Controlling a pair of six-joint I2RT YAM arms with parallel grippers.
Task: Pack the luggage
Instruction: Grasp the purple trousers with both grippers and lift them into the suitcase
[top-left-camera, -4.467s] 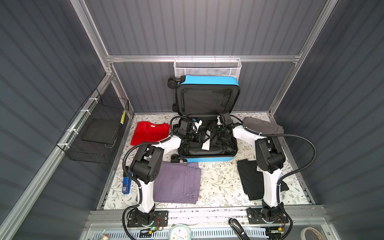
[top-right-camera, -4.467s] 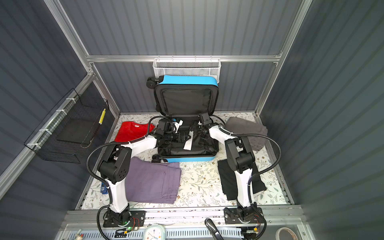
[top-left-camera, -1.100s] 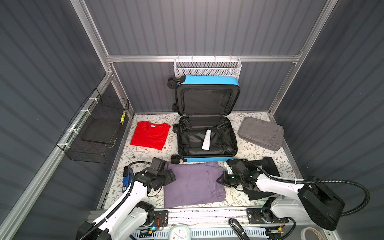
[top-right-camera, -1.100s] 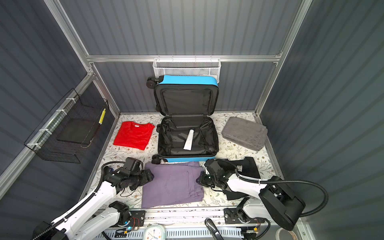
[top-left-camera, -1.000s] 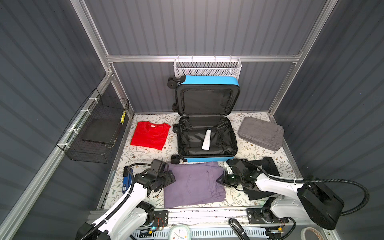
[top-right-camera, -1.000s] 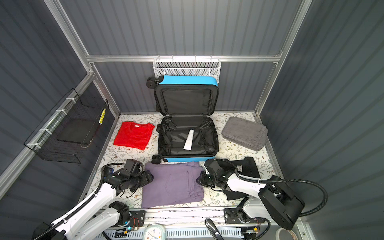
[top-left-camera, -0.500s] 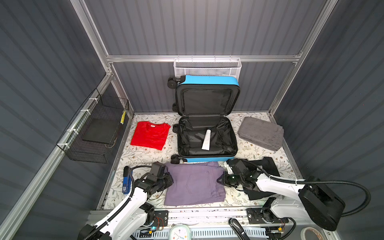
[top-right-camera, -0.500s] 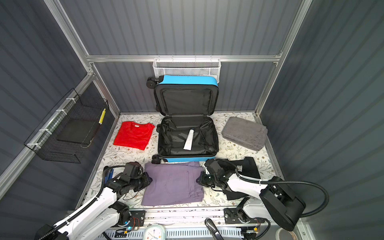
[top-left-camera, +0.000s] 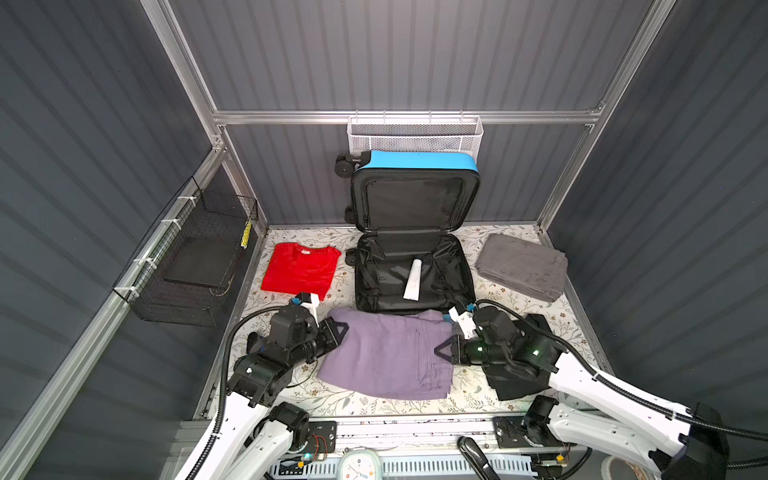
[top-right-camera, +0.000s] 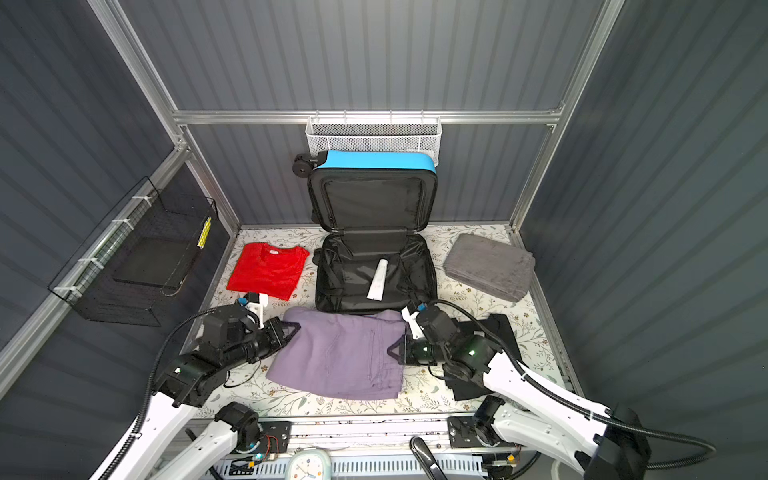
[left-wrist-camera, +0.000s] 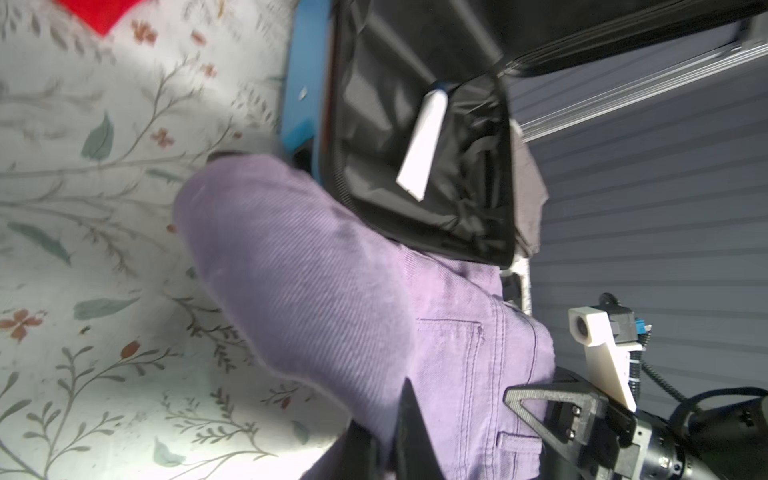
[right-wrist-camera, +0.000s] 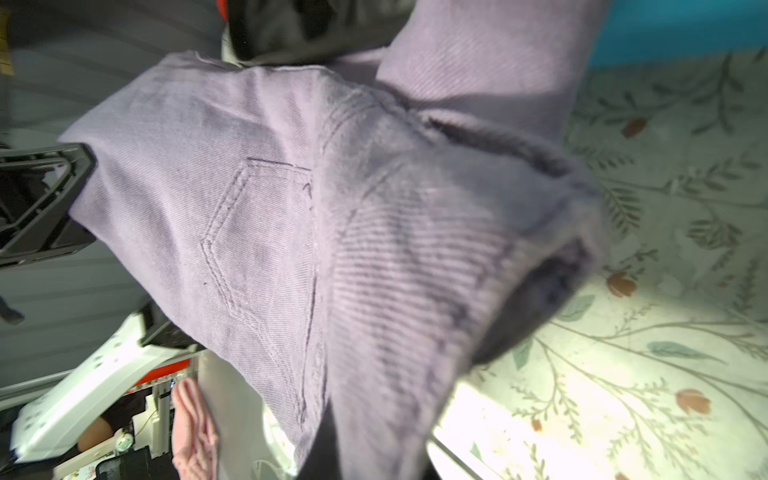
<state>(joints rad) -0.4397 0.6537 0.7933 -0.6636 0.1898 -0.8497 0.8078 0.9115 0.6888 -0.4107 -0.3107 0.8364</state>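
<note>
At six o'clock on the mat (top-left-camera: 374, 404), left gripper (top-left-camera: 340, 329) and right gripper (top-left-camera: 441, 351) each clamp an edge of the trousers (top-left-camera: 386, 357). At twelve o'clock the luggage (top-left-camera: 415, 161) lies open, tube (top-left-camera: 413, 279) inside.

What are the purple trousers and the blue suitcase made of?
Trousers: woven cotton twill or fine corduroy by the look, matte, with ribbed weave and stitched pocket seams. Suitcase: smooth hard plastic shell, probably, with a slight sheen; its lining looks like thin crinkly nylon-type fabric, glossy in the folds.
</note>
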